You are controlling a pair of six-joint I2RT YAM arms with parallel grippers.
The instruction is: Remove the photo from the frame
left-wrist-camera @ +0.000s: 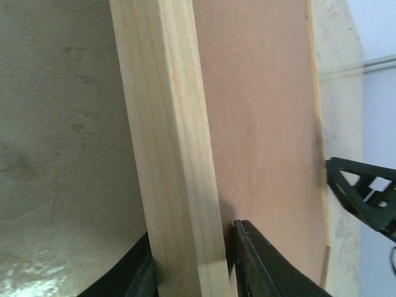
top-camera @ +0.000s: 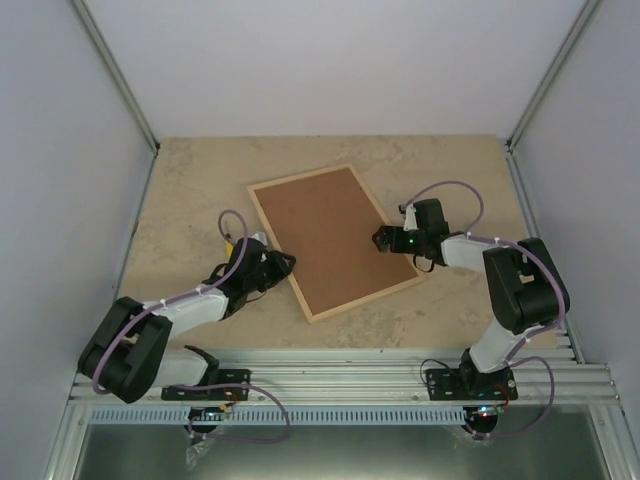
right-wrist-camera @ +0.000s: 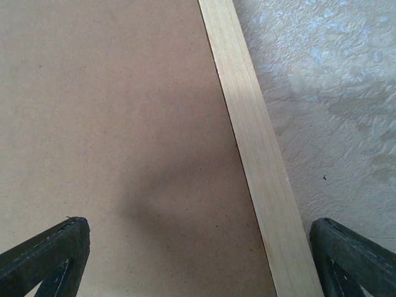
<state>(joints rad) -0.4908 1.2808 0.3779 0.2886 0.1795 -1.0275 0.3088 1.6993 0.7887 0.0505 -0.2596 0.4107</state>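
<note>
The frame (top-camera: 299,176) of pale wood lies face down on the table, with its brown backing board (top-camera: 335,240) facing up. The photo is hidden under the board. My left gripper (top-camera: 278,262) is at the frame's left rail. In the left wrist view the rail (left-wrist-camera: 167,142) stands between the jaws of the left gripper (left-wrist-camera: 192,266), which is partly open. My right gripper (top-camera: 385,240) hovers over the frame's right edge. It is open wide in the right wrist view (right-wrist-camera: 198,260), with one finger over the board (right-wrist-camera: 111,111) and the other outside the rail (right-wrist-camera: 257,142).
The beige mottled tabletop (top-camera: 200,190) surrounds the frame. White walls with metal corner posts close in the back and sides. A metal rail (top-camera: 340,375) with the arm bases runs along the near edge. The right gripper shows at the far side of the board in the left wrist view (left-wrist-camera: 365,198).
</note>
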